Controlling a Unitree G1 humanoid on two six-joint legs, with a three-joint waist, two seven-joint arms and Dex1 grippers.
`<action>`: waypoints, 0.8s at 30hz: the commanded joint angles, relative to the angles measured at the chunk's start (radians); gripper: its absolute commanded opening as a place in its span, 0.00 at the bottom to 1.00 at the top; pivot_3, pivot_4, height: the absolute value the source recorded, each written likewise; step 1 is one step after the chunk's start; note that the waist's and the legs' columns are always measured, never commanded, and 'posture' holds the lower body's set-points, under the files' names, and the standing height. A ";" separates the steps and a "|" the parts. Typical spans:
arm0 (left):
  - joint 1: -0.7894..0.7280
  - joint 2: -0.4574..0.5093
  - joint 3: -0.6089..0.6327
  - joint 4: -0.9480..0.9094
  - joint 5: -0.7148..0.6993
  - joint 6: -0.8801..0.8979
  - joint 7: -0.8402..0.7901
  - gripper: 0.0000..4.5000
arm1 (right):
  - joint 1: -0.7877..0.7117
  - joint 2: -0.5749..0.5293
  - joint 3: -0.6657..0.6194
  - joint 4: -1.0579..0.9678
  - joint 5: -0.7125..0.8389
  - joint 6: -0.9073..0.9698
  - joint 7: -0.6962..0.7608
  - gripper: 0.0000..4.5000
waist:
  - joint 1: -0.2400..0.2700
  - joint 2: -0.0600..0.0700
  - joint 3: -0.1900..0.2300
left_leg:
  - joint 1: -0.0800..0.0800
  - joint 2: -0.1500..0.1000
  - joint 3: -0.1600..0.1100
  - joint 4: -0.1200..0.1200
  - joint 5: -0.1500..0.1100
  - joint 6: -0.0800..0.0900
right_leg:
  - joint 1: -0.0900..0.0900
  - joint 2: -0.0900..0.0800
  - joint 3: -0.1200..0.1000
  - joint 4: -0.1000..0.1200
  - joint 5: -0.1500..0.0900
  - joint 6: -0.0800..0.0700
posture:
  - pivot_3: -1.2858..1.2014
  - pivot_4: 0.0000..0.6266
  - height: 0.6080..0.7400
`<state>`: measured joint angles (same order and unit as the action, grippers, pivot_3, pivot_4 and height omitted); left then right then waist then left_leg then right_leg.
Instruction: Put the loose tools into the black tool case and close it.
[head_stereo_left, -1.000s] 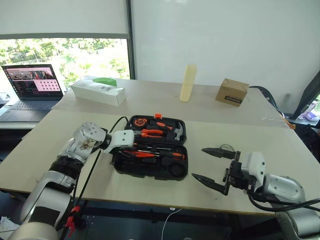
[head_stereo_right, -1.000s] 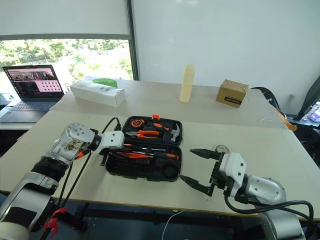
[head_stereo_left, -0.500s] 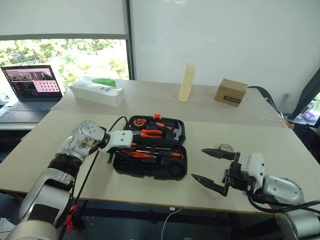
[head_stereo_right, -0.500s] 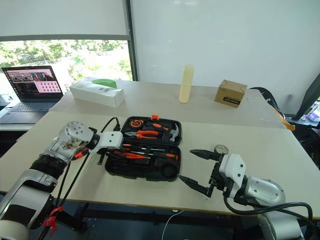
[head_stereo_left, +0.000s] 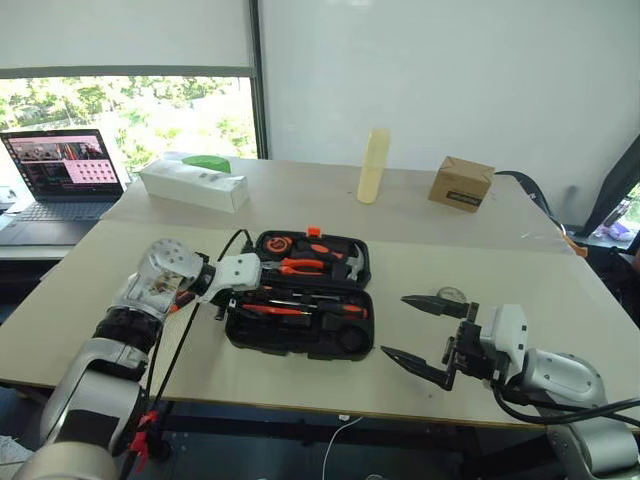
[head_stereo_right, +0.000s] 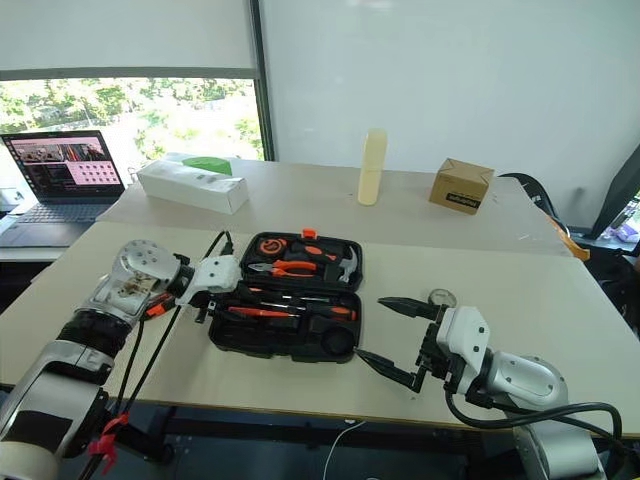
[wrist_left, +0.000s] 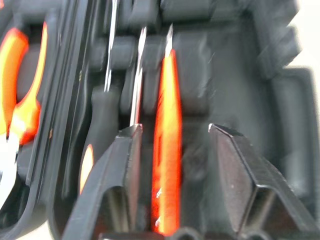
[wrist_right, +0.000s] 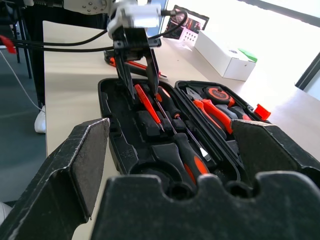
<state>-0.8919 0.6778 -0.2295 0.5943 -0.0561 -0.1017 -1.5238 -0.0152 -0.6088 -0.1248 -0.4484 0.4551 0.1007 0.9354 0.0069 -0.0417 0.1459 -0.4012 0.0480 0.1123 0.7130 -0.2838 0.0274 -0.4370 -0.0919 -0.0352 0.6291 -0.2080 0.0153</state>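
Left wrist view: orange tester screwdriver (wrist_left: 166, 145) in black tool case (head_stereo_left: 300, 345), left gripper (wrist_left: 172, 131) open around it. Right gripper (head_stereo_left: 415, 328) wide open, empty. Closing next, likely.

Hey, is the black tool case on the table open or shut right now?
Open. The black tool case lies flat with both halves spread, its lid's orange pliers and the near half's screwdrivers showing.

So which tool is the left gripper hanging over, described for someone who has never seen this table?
Find the open black tool case in the middle of the near table. In its near half, at the left end, the left gripper hangs open over a small orange screwdriver. It is all orange and thin, unlike the black-handled screwdrivers beside it.
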 joint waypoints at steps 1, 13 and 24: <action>-0.015 0.019 0.036 -0.024 -0.019 0.009 0.011 0.43 | -0.007 0.000 -0.008 -0.012 0.012 -0.024 -0.001 1.00 | 0.002 0.000 0.000 | 0.000 0.000 0.000 0.000 0.000 0.000 | 0.000 0.000 0.000 0.000 0.000 0.000 | 0.52 0.24 1.00; 0.005 -0.041 0.010 0.030 0.045 0.039 0.138 0.01 | -0.022 0.002 0.007 -0.001 0.011 -0.025 -0.001 1.00 | 0.005 0.000 0.000 | 0.000 0.000 0.000 0.001 0.000 0.001 | 0.000 0.000 0.000 0.000 0.000 0.000 | 0.52 0.24 1.00; 0.058 -0.041 -0.038 0.004 0.117 0.100 0.160 0.01 | -0.012 0.008 0.012 -0.012 0.012 -0.028 -0.010 1.00 | 0.004 0.000 0.000 | 0.001 0.000 0.000 0.001 0.000 0.001 | 0.002 0.000 0.000 0.000 0.000 0.000 | 0.52 0.24 1.00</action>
<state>-0.8505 0.6317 -0.2429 0.6138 0.0389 -0.0226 -1.3621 -0.0255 -0.6036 -0.0948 -0.4378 0.4549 0.0989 0.9327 0.0110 -0.0416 0.1459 -0.3998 0.0476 0.1123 0.7137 -0.2841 0.0279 -0.4355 -0.0919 -0.0351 0.6293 -0.2080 0.0155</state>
